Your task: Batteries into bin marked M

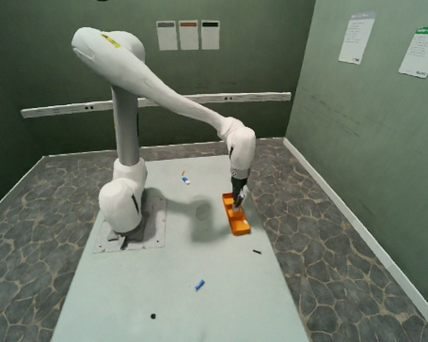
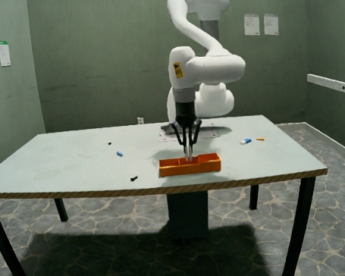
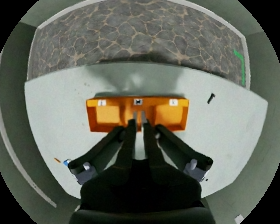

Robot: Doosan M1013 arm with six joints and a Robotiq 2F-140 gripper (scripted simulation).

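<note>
Above the middle of the orange three-part tray (image 1: 241, 231) (image 2: 189, 170) (image 3: 106, 131), my gripper (image 1: 236, 208) (image 2: 188, 159) (image 3: 139, 117) pointed downward, its fingers drawn nearly together, with nothing visible pinched between them. The M mark (image 3: 138, 102) sat on the centre compartment, the fingertips close by it; I could not tell whether they reached below the rim or whether a battery already lay inside.

The blue piece (image 1: 199, 285) (image 2: 119, 154), my likeliest battery, lay on the table (image 1: 174, 305) (image 2: 83, 170) (image 3: 231, 130), well to the arm's right of the hand and nearer the base side. Its long axis ran aslant to the tray's length, so I judged that the next pick would call for a lift, a travel rightward, a wrist turn and opened fingers. The one arm had the whole reach.

Counted: one tray, three compartments, one blue piece, one blue-and-white piece (image 1: 185, 180) (image 2: 246, 141) (image 3: 66, 162), one small orange stick (image 1: 182, 173) (image 2: 260, 139) (image 3: 57, 160) beside it, one black bolt-like piece (image 1: 257, 252) (image 2: 133, 178) (image 3: 211, 98) and one small black piece (image 1: 152, 316) (image 2: 109, 143). The number of batteries among them I could not confirm.
</note>
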